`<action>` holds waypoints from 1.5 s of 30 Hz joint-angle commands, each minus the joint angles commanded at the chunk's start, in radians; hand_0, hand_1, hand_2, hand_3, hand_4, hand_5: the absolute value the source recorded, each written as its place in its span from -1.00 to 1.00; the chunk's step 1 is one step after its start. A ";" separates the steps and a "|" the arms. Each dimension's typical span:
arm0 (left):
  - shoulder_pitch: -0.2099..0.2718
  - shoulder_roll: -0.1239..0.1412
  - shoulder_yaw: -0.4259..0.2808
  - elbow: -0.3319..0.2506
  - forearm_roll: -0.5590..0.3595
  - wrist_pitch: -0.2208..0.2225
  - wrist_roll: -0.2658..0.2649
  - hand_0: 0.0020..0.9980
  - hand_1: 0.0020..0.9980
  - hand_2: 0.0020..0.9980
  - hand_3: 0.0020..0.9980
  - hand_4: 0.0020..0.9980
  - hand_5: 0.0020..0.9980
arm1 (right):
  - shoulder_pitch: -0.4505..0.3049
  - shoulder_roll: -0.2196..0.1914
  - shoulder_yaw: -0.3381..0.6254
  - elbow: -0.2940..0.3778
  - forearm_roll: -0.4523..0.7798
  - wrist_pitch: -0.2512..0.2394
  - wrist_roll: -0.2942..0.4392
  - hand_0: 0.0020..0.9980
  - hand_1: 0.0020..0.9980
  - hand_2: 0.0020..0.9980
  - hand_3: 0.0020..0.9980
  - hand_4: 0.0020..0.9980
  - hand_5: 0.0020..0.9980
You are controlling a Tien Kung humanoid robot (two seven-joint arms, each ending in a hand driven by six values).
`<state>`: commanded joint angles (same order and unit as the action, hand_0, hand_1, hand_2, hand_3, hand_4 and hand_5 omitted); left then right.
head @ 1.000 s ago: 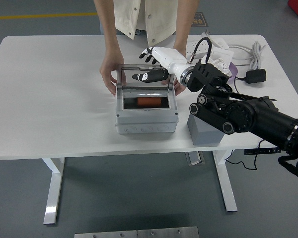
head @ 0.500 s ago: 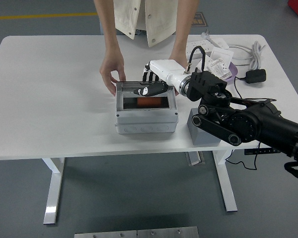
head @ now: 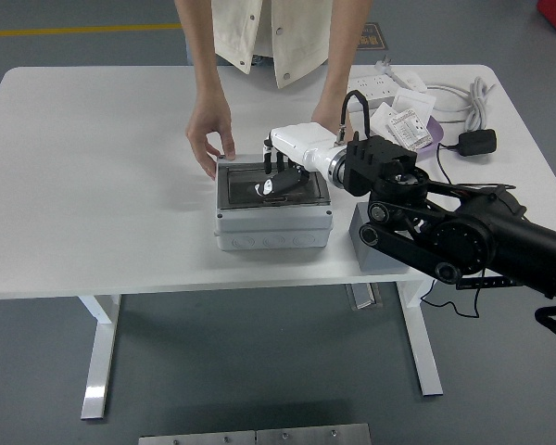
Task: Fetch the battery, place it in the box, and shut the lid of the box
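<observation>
tabletop (head: 93, 185): white, carrying everything; the left arm is nowhere in the head view.
person's hand (head: 207, 139): reaches in from the far side, fingertips at the box's far-left corner, seemingly bracing it; the other hand is mostly hidden behind the robot's wrist.
box (head: 272, 226): grey plastic housing, rigid and squat, likely to slide on the smooth top if pushed sideways, so pressure belongs straight down.
lid (head: 243, 185): clear hinged panel, lying down nearly flat over the opening; stiff but thin, best pressed near its front edge where a latch would be; whether it has latched cannot be told.
battery: not clearly visible; glare and the hand's dark reflection on the lid cover the inside, so it is probably in the box but unconfirmed.
right hand (head: 280, 171): white palm, dark fingers bent downward, tips resting on the lid, gripping nothing.
grey block (head: 375, 250): just right of the box, partly under the black arm.
cables and power strip (head: 417, 93): far right, well apart.
</observation>
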<state>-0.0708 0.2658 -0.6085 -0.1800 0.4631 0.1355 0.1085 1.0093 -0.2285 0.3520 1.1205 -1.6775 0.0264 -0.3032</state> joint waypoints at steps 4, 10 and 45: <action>0.000 -0.002 -0.005 0.000 0.005 0.001 0.001 0.16 0.15 0.09 0.14 0.06 -1.00 | -0.014 -0.007 0.035 0.015 -0.017 0.021 -0.014 -0.22 -0.15 -0.11 -0.02 0.71 0.23; 0.005 -0.006 -0.019 0.000 0.018 0.000 0.005 0.16 0.16 0.09 0.14 0.07 -1.00 | -0.086 -0.043 0.158 0.090 -0.100 0.097 -0.056 -0.20 -0.12 -0.10 0.02 0.73 0.28; 0.039 -0.024 -0.050 0.000 0.025 -0.002 0.007 0.16 0.15 0.09 0.14 0.06 -1.00 | -0.678 -0.067 0.793 0.385 0.321 -0.280 0.463 -0.45 -0.28 -0.14 -0.03 0.46 -0.01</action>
<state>-0.0316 0.2421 -0.6581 -0.1800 0.4884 0.1333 0.1153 0.3318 -0.2957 1.1453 1.5059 -1.3563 -0.2534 0.1596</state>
